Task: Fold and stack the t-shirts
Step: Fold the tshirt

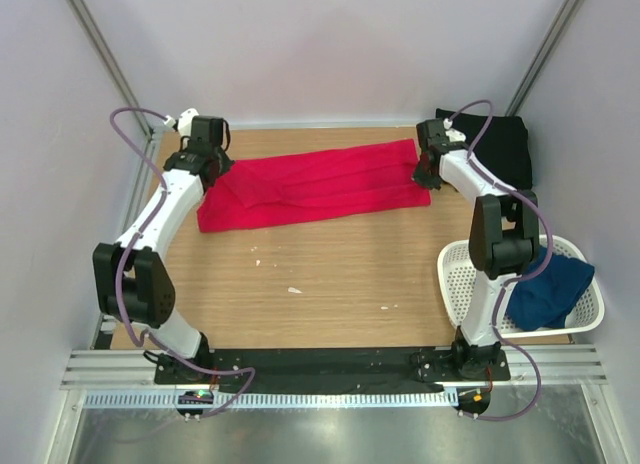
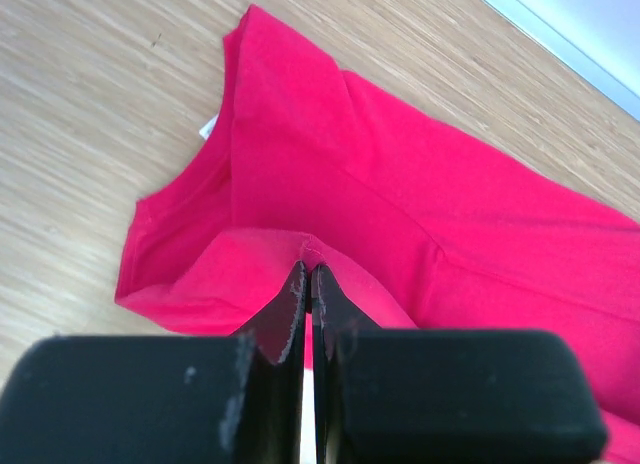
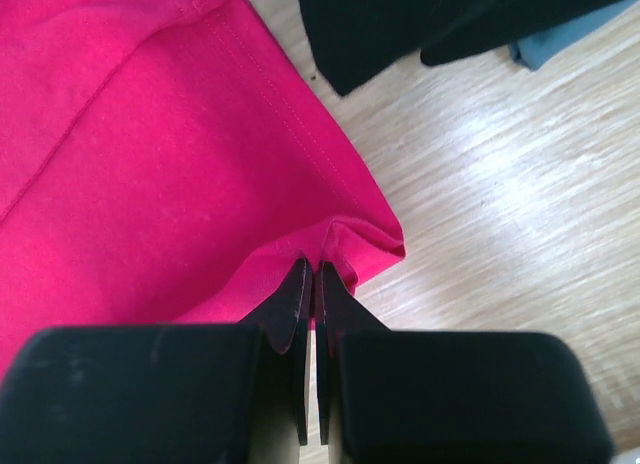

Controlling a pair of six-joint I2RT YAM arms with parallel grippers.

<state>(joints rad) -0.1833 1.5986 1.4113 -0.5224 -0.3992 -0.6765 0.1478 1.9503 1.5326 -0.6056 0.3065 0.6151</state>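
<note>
Left pincer is shut tight on a small pinch of the red t-shirt, at the end where the neck hole is. That is close to the far left corner of the tabletop. Right pincer is shut tight too. It holds the bottom corner of the same shirt, close to the far right corner.

The red t-shirt lies long and mostly flat along the far edge of the tabletop, between the two pincers. The black t-shirt sits in the far right corner, just beside the red one. The navy t-shirt is bunched up in the white basket at the right edge, toward the near side.

I think the red shirt is very light, soft and floppy. It will not break. It will bend and sag in the middle if it is lifted by its two ends. Thin cloth like this can slide out of a small pinch, so a slow, even pull from both sides looks safest. The best spots to hold look like the corners and the sewn edges, where the cloth is doubled and thicker. Both pincers hold spots like that now.
</note>
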